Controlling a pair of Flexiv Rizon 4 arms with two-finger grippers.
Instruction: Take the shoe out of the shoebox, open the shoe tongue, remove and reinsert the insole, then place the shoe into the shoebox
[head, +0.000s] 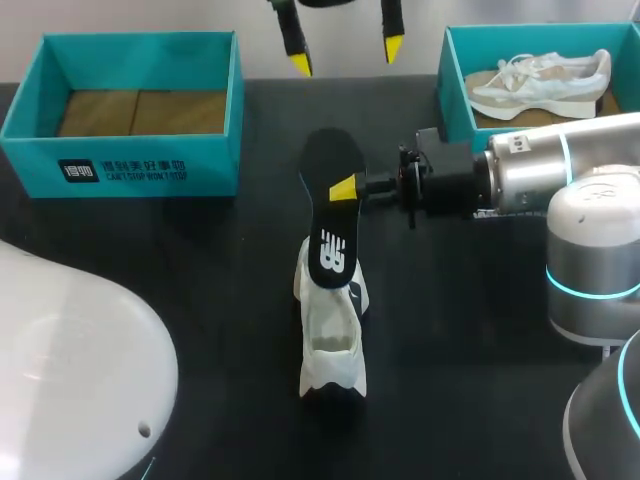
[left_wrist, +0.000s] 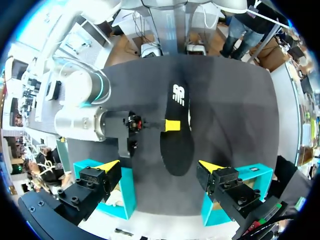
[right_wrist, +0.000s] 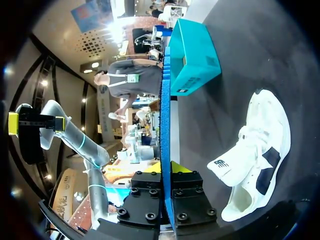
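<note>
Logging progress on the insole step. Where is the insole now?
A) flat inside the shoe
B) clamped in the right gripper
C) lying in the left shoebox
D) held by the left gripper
B: the right gripper pinches the black insole from both sides, outside the white shoe.

1. A table with a flat black top fills nearly the whole head view, from the lower edge to the upper part of the frame.
2. Its surface is matte and charcoal-dark, even in tone.
3. The table's far edge runs straight across the upper part of the frame. Above it lies a pale band, whitish grey; whether it is wall or floor cannot be told.
4. The light is soft and comes from above, and shadows on the top are short with blurred rims.
5. In the left wrist view the same top looks dark grey with straight edges. In the right wrist view it has a dull sheen.
</note>
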